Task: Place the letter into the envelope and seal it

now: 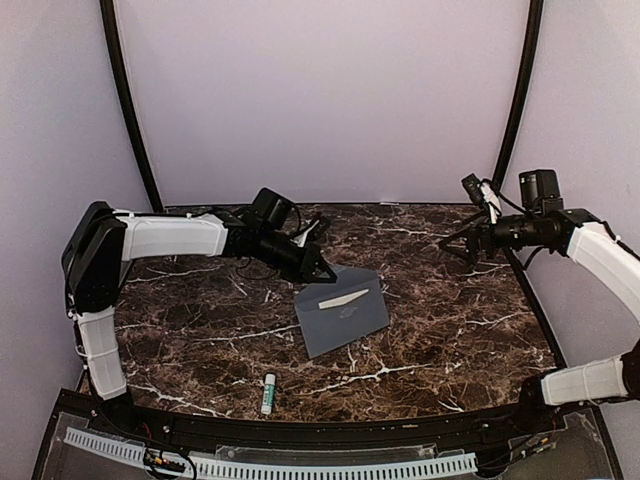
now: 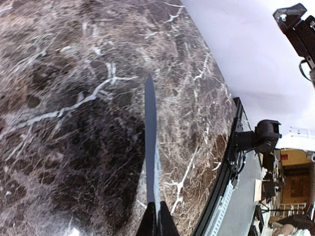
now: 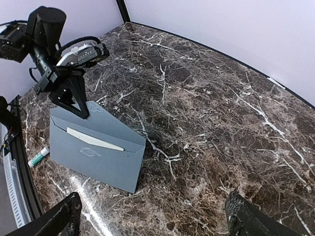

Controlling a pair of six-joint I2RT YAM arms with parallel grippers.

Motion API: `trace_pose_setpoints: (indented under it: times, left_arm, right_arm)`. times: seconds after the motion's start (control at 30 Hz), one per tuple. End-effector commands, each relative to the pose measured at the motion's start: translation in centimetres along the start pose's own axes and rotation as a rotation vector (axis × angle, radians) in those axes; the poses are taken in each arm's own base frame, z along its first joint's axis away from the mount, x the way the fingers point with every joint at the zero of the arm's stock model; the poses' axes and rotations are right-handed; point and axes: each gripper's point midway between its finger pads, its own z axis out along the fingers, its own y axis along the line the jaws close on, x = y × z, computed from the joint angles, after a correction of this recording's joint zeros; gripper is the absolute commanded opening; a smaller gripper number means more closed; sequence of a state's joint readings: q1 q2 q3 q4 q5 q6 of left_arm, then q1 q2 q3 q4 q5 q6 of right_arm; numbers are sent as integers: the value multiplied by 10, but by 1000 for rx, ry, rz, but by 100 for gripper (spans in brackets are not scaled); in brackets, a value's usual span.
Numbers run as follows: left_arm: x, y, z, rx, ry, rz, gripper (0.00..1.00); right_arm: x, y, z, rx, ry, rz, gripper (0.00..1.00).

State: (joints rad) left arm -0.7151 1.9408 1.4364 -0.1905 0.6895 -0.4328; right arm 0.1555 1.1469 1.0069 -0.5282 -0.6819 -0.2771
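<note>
**Left gripper (image 1: 325,270) clamped on the envelope (image 1: 342,310), right gripper (image 1: 470,240) spread wide**

The left gripper reaches in from the left side of the table (image 1: 200,330). Its jaws are pressed together on the far upper corner of the envelope, at the open flap. In the left wrist view the jaws meet at the bottom of the picture. The envelope (image 2: 150,128) runs away from them as a thin dark blade seen edge-on, standing off the brown marble-patterned top. The right gripper hangs in the air over the far right corner of the table, well apart from the paper. Its two black fingers (image 3: 59,219) stand at opposite lower corners of its own camera view, with nothing between them.

The slate grey-blue envelope lies near the middle of the table, tilted, its held corner raised (whether the near edge rests on the surface cannot be told). Seen from the right wrist, the envelope (image 3: 98,157) has its flap open upward toward the left gripper (image 3: 83,113).

The cream letter (image 1: 343,298) sits inside the pocket. Only a narrow pale strip (image 3: 96,140) shows above the pocket's edge, just below the flap fold.

A glue stick (image 1: 268,393), white with a green end, lies on the table nearer the arm bases, to the left of the envelope and apart from it.

A small pale emblem (image 3: 90,152) marks the envelope's face just under the letter strip.
</note>
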Motion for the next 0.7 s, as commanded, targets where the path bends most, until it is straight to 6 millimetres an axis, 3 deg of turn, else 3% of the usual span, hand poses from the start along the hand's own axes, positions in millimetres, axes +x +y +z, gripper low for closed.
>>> trace_pose_setpoints:
  times: [0.0,0.03,0.1,0.13,0.27,0.47,0.57,0.63,0.67]
  left_arm:
    - [-24,7,-29,-108,-210,-80,0]
    - [-31,6,-37,-118,-274,-116,0]
    - [-23,20,-40,-126,-359,-173,0]
    - [-30,18,-44,-113,-415,-169,0]
    - [-27,37,-58,-172,-571,-252,0]
    - [-4,59,-63,-196,-682,-384,0]
    - [9,63,-56,-210,-665,-400,0]
    - [18,65,-50,-227,-622,-416,13]
    - [19,63,-49,-224,-599,-425,28]
  right_arm:
    - [0,-1,4,-99,-60,65,98]
    - [3,-2,3,-93,-61,64,98]
    - [6,-2,3,-87,-64,52,98]
    - [6,-1,1,-87,-69,46,98]
    - [6,4,0,-102,-81,32,97]
    - [9,4,1,-106,-75,23,97]
    - [9,4,1,-107,-77,19,97]
    - [10,4,2,-109,-76,20,97]
    - [9,4,1,-110,-77,18,97]
